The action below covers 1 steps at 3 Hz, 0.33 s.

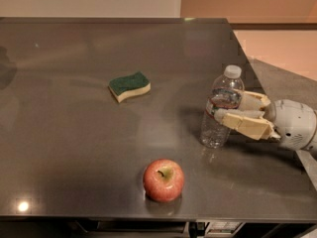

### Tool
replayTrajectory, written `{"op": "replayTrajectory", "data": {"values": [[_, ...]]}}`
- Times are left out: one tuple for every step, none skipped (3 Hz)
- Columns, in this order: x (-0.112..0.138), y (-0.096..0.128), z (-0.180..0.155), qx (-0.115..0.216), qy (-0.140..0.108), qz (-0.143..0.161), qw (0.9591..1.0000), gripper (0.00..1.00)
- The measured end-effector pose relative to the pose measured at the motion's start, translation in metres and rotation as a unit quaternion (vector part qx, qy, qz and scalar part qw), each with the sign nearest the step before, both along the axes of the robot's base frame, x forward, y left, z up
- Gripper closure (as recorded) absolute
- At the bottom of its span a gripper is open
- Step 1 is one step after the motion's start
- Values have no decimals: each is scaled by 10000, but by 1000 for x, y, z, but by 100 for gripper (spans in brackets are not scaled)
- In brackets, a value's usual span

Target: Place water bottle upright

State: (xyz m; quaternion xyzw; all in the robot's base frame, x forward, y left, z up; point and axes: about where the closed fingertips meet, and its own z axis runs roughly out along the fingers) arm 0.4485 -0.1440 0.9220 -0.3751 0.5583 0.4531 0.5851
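Observation:
The water bottle [221, 114] is a clear ribbed bottle with a white cap and a red-white-blue label band. It stands on its base at the right side of the dark table [74, 148], leaning slightly with the cap toward the right. My gripper [229, 108] reaches in from the right at label height. Its near cream finger [243, 123] lies across the front of the bottle and its far finger [255, 100] sits behind it, but the gripper is open around the bottle.
A red apple [164, 179] sits near the table's front edge, left of and in front of the bottle. A green and yellow sponge [129, 86] lies at mid-table. The table's right edge runs just behind the gripper.

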Motion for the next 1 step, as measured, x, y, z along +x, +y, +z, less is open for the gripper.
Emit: {"op": "replayTrajectory", "data": {"values": [[0,2,1,-3,-7,21,10000,0]]}}
